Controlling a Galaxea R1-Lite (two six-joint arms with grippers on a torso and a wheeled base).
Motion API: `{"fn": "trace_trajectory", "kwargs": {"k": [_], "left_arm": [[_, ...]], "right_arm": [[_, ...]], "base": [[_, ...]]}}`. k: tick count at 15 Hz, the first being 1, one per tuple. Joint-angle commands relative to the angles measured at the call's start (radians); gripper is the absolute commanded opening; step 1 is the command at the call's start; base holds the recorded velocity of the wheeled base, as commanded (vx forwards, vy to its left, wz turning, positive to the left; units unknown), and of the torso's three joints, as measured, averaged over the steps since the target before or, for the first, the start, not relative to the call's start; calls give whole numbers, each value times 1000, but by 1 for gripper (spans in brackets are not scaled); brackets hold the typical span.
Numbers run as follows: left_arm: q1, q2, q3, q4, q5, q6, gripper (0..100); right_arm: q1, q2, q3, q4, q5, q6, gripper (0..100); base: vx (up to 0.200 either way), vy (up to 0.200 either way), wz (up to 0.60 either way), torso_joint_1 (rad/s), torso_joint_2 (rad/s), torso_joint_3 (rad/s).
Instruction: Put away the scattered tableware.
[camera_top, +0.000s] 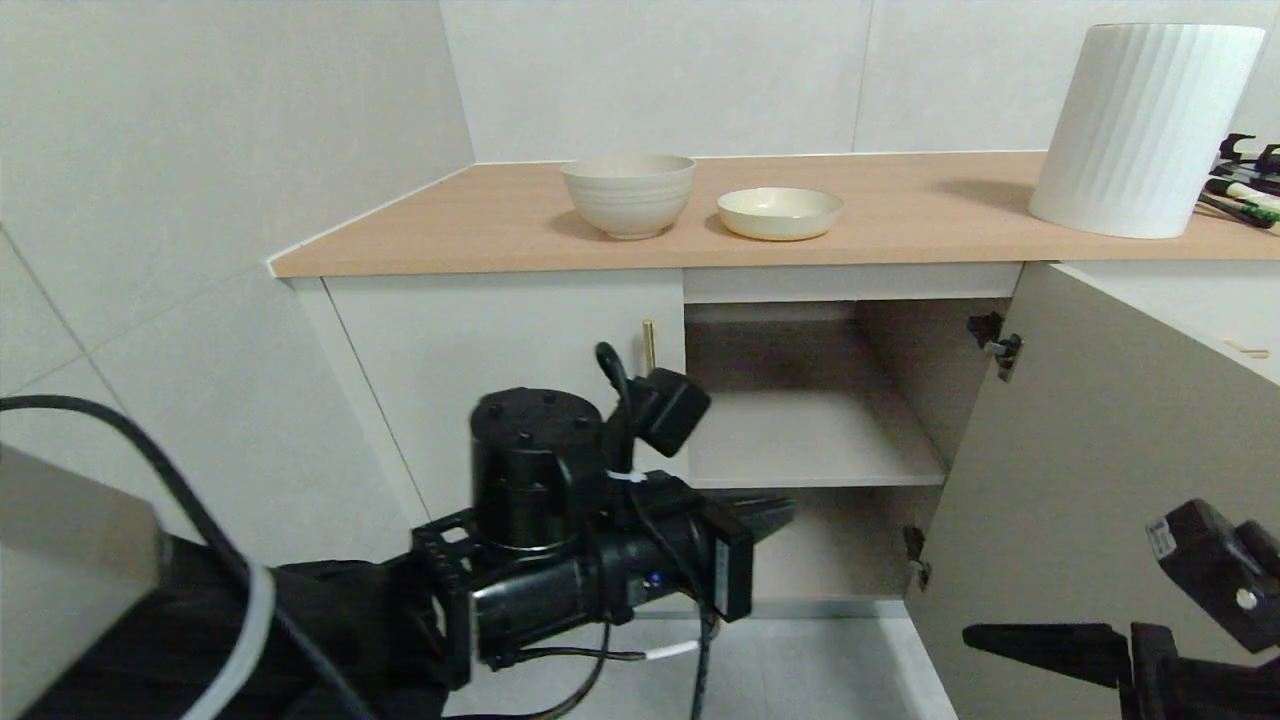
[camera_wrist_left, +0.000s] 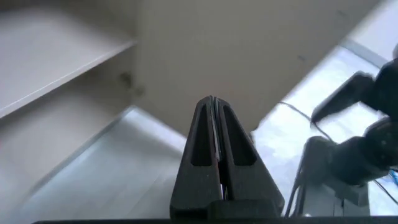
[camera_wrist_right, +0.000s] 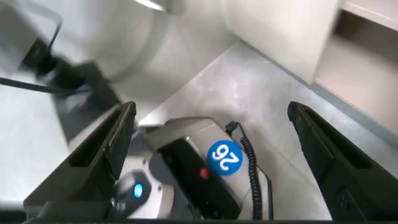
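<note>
Left gripper (camera_wrist_left: 213, 104) sits low in front of the white cabinet (camera_top: 500, 330), its black jaws pressed flat together with nothing between them. Right gripper (camera_wrist_right: 211, 112) hangs lower, close to the floor by the swung-out cabinet door (camera_top: 1080, 480), jaws spread wide and equally empty. Well above both, on the light wooden countertop (camera_top: 900, 215), wait the cream ribbed bowl (camera_top: 628, 193) and just beside it, not touching, the shallow pale-yellow dish (camera_top: 780, 212). That door stands open, I'd judge, so the bare shelf (camera_top: 810, 440) just beyond the left gripper's tips can take them. Nothing is picked up yet. High above the right gripper stands a tall white ribbed cylinder (camera_top: 1145, 125).
</note>
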Motion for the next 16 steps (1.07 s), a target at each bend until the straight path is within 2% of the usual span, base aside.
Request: {"fn": "trace_trajectory", "kwargs": {"k": [1,5,8,9,11,14,16], "left_arm": [[110,-243,100,105,0,4,0],[237,-501,147,364,3,4,0],[321,-587,154,450,3,4,0],[349,-600,157,457,2,4,100],[396,-608,157,454,0,2,100],[410,-596,143,451,-1,2,100],[410,-591,139,451,2,1,100]], "right_arm": [[-43,67,-63,-1,-30,14,100],[-127,191,-215,2,-50,15,100],[-152,304,-319,5,-50,15,100],[-164,344,-367,19,-50,15,100],[-185,387,-443,58,-50,15,100],[-204,395,-463,114,-50,31,100],[-204,390,-494,140,-58,104,100]], "base": [[0,0,0,0,0,0],[0,0,0,0,0,0],[0,0,0,0,0,0],[0,0,0,0,0,0],[0,0,0,0,0,0],[0,0,0,0,0,0],[0,0,0,0,0,0]]}}
